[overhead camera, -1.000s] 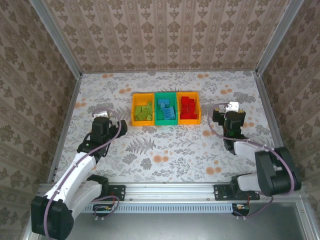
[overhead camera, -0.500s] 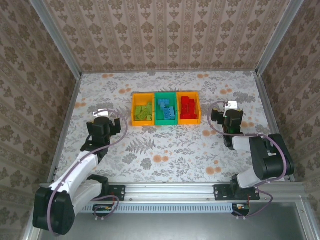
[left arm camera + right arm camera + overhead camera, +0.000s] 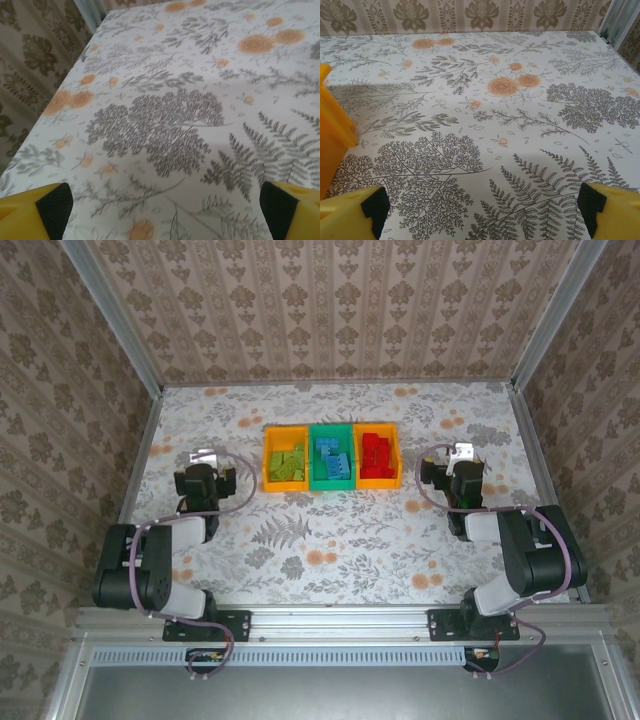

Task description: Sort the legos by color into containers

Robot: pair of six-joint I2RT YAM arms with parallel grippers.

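3 containers (image 3: 332, 427) are sitting joined in a row at mid-table: 2 orange, w/ 1 green btwn them. Legos are lying in 3 colour groups, 1 group per bin: light-green legos (image 3: 289, 465) in the left orange bin (image 3: 285, 429), blue legos (image 3: 331, 458) in the green bin (image 3: 312, 455), red legos (image 3: 377, 457) in the right orange bin (image 3: 378, 426). Ea. pile is overlapping too much for an exact no.; approx. half a dozen or more per colour are showing. 2 arms are reaching in from the near edge, left arm (image 3: 135, 565) and right arm (image 3: 535, 555), ea. carrying 1 gripper: left gripper (image 3: 162, 207), right gripper (image 3: 482, 210). Ea. gripper is showing 2 yellow fingers (image 3: 25, 215) w/ black pads, so 4 in total.
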